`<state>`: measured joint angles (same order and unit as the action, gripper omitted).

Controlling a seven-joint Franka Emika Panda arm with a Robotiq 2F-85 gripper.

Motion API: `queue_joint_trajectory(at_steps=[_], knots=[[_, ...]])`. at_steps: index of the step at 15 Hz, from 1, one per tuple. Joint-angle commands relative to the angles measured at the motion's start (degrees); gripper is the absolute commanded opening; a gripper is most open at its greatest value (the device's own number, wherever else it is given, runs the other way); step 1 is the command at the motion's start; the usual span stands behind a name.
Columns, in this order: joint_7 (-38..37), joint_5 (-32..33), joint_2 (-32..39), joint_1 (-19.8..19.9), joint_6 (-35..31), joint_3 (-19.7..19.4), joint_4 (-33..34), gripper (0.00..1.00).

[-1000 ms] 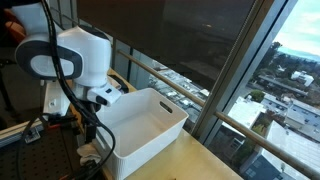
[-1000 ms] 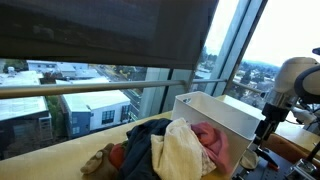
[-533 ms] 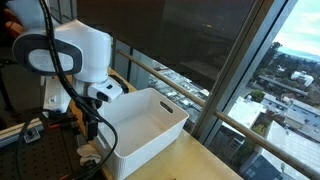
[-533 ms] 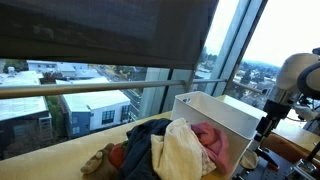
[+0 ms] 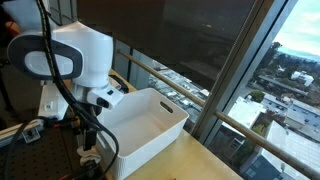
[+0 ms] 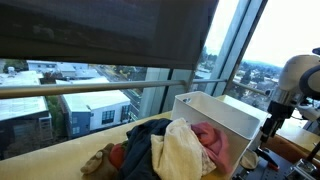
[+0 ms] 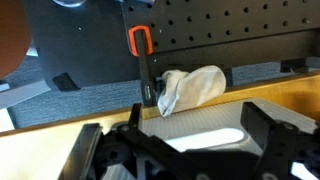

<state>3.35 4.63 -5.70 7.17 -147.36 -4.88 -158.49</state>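
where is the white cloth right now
In the wrist view the white cloth lies just beyond the wooden table edge, beside the orange-handled clamp, ahead of the open gripper.

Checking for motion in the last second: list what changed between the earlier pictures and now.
The white robot arm shifted slightly toward the right edge of an exterior view, away from the white rectangular plastic bin. Its hand stayed open and empty; nothing taken or let go. The bin and the heap of mixed-coloured clothes did not move.
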Motion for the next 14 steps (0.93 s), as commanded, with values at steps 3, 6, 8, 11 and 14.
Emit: queue_joint_trajectory(at_steps=[3,6,8,11,14], knots=[[0.5,1.4,-0.6,0.6,1.5,-1.3,-0.1,1.00],[0.3,1.0,-0.1,-0.4,0.9,-0.5,-0.3,1.00],[0.2,0.7,0.4,-0.9,0.8,-0.2,-0.3,1.00],[-0.2,-0.2,1.3,-2.1,0.3,0.4,-0.4,1.00],[-0.7,-1.4,3.2,-3.5,-0.6,1.2,-0.4,1.00]])
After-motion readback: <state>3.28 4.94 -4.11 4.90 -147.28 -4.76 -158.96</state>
